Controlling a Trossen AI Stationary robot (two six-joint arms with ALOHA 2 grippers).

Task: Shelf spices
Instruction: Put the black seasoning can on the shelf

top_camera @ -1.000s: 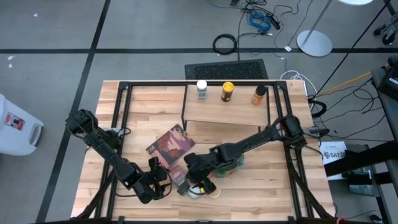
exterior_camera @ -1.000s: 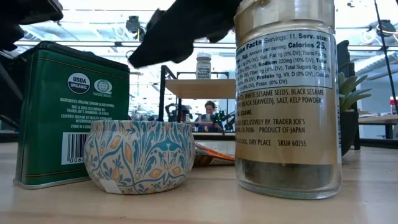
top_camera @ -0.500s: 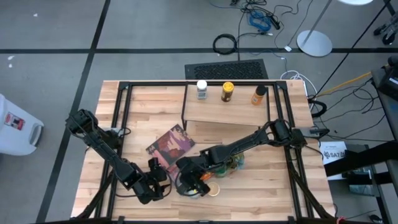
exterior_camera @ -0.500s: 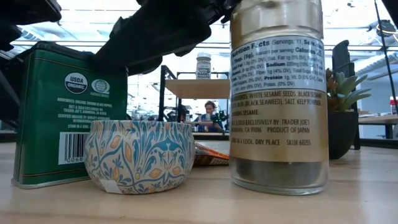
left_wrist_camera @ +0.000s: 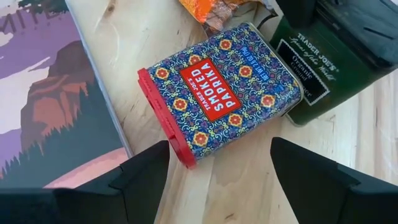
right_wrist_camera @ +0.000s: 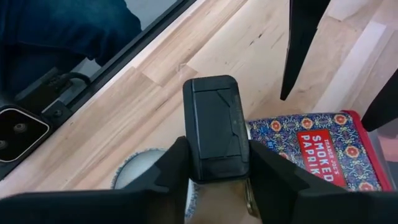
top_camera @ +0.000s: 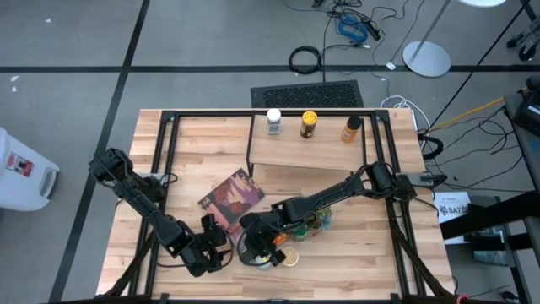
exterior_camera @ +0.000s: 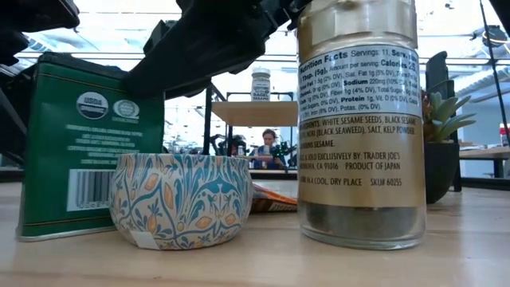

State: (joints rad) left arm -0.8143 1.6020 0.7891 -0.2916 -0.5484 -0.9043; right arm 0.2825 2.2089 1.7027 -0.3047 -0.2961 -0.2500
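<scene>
A dark green tin [exterior_camera: 88, 143] with a black lid [right_wrist_camera: 214, 124] stands near the table's front edge, and my right gripper [right_wrist_camera: 217, 180] is shut on it. Beside it are a patterned round tin [exterior_camera: 179, 199] and a tall seed jar [exterior_camera: 358, 135]. A smoked paprika tin [left_wrist_camera: 217, 93] lies flat on its side just ahead of my left gripper [left_wrist_camera: 217, 180], which is open and touches nothing. An orange packet [left_wrist_camera: 211, 9] lies beyond the paprika tin. Far back, the shelf [top_camera: 312, 148] carries three jars, with white [top_camera: 273, 121], yellow [top_camera: 309, 124] and black [top_camera: 350, 128] tops. My right gripper pinches the green tin's top end between its two fingers [right_wrist_camera: 171, 168], one on each long side of the black lid [right_wrist_camera: 191, 155]. The fingers slant down at it from the table's right and far side. The tin stands upright with its bottom [exterior_camera: 80, 229] on the table.
A maroon picture book [top_camera: 232, 198] lies flat left of the spices, close to my left gripper. A potted plant [exterior_camera: 440, 151] stands behind the seed jar. Black frame rails [top_camera: 169, 169] run along the table's sides.
My right gripper has gone down and toward the table's left and near edge, onto the green tin. The tin has turned a little on the table. The seed jar has shifted slightly sideways.
</scene>
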